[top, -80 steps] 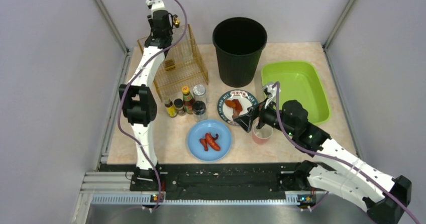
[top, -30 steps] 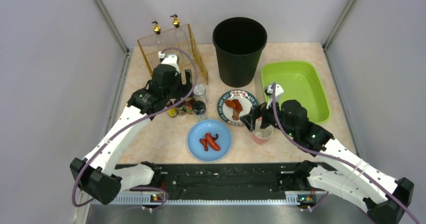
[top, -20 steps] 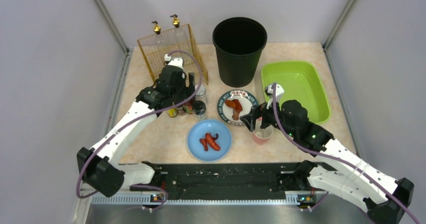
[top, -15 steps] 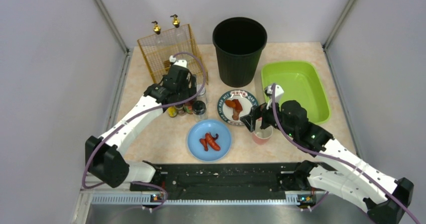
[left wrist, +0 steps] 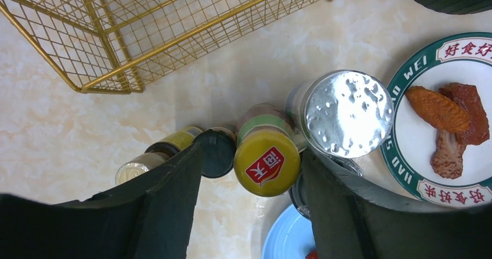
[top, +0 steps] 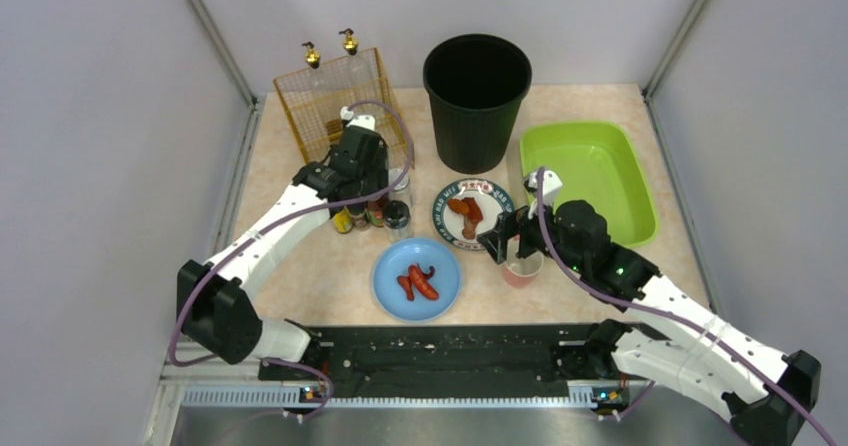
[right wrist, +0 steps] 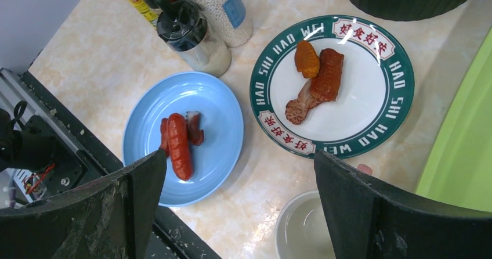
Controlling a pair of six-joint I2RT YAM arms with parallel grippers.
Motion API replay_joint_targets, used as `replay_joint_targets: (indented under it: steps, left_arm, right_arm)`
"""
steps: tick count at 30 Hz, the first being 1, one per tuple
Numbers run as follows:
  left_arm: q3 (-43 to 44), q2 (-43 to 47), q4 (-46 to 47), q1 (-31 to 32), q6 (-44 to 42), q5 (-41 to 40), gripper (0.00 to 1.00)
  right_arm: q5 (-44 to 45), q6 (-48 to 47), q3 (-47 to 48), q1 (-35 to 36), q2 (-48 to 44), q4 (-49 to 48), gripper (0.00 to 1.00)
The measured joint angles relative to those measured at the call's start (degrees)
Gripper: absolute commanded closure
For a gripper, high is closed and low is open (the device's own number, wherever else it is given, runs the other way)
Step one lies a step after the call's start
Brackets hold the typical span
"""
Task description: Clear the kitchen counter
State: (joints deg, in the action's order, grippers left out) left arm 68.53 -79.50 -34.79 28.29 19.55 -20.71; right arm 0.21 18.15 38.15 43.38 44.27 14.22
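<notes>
**A:** From above, we see the kitchen counter (top: 480, 301). It is a flat beige-pink slab with a marbled speckle, and it fills the booth floor with its near edge against a black rail (top: 440, 351). Along its far edge stand a gold wire basket (top: 345, 106), a black round bin (top: 477, 96) and a lime-green plastic tray (top: 590, 126).

**B:** And the arms?

**A:** The left gripper (top: 370, 191) hangs over bottles left of the counter's middle. The right gripper (top: 505, 246) hangs over a small pink cup (top: 522, 269) toward the near edge.

**B:** What do we get from the left wrist?

**A:** Its jaws stand open astride a tall yellow-capped bottle (left wrist: 267, 163), with gaps on both sides. A small dark-capped bottle (left wrist: 217, 151) sits just beside one finger and a silver-lidded jar (left wrist: 347, 114) just beside the other.

**B:** That's crowded.

**A:** We think so. A closing finger could shove a neighbour over, or the smooth cap could slip out.

**B:** And the right wrist?

**A:** The jaws are spread wide and hold nothing, with the cup below them. Beyond it sit a blue round plate (right wrist: 214, 119) with red sausages (right wrist: 177, 146) and a green-rimmed white plate (right wrist: 400, 73). We judge an off-centre descent could tip the cup.
</notes>
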Motion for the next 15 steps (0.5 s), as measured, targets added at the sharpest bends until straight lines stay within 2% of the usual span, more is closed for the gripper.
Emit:
replay_joint_targets:
  steps: [3, 4, 8, 9, 10, 15]
  left_arm:
    - [0.6, -0.7, 0.2, 0.0, -0.1, 0.0, 0.41]
    - [0.9, -1.1, 0.3, 0.0, -0.2, 0.0, 0.48]
    - [1.8, -2.5, 0.8, 0.0, -0.3, 0.3, 0.81]
    - [1.9, -2.6, 0.9, 0.0, -0.3, 0.3, 0.96]
    - [1.9, -2.6, 0.9, 0.0, -0.5, 0.4, 1.00]
    - [2.4, -2.6, -0.2, 0.0, -0.8, 0.9, 1.00]
  right_arm:
    - [0.0, 0.0, 0.0, 0.0, 0.4, -0.1, 0.04]
    - [0.0, 0.0, 0.0, 0.0, 0.5, -0.1, 0.04]
    - [-0.5, 0.1, 0.0, 0.0, 0.8, -0.1, 0.04]
    - [-0.6, 0.0, 0.0, 0.0, 0.9, -0.1, 0.04]
    - [-0.6, 0.0, 0.0, 0.0, 0.9, -0.1, 0.04]
    - [-0.8, 0.0, 0.0, 0.0, 0.9, -0.1, 0.04]
